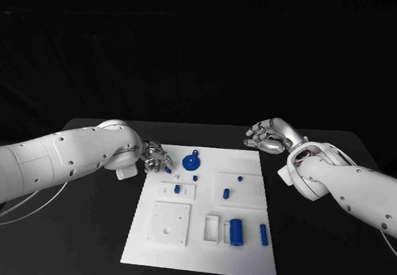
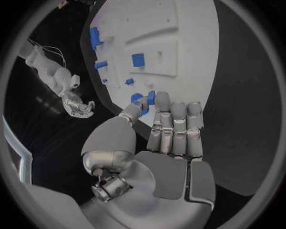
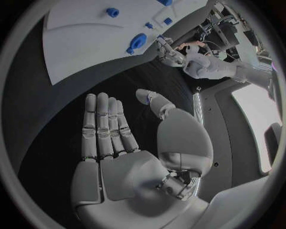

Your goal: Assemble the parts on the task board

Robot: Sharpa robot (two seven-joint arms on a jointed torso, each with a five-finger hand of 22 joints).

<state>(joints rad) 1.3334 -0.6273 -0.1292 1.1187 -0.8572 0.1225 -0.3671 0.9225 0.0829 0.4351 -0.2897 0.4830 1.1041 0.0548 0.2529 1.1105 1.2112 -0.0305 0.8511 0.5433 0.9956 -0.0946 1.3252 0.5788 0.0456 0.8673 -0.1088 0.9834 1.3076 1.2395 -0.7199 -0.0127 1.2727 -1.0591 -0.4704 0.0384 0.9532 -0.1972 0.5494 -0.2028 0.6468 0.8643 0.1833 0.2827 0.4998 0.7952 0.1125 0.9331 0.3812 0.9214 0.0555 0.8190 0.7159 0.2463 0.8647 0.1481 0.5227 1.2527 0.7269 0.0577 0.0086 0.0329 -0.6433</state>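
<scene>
The white task board [image 1: 198, 254] lies in the middle of the black table. My left hand [image 1: 156, 158] is at the board's far left edge. Its thumb and a finger pinch a small blue part [image 2: 149, 98], which also peeks out under the fingers [image 1: 168, 170]. A round blue part with a stub [image 1: 192, 162] lies just right of that hand. My right hand [image 1: 272, 136] hovers past the board's far right corner; the right hand [image 3: 113, 143] holds nothing, with its fingers straight and thumb apart.
On the board are a large blue cylinder [image 1: 236, 232], a long blue peg [image 1: 264, 234], a short peg [image 1: 227, 193] and a blue piece in a small white block [image 1: 177, 189]. A square white plate [image 1: 169, 223] sits near left. Black table surrounds the board.
</scene>
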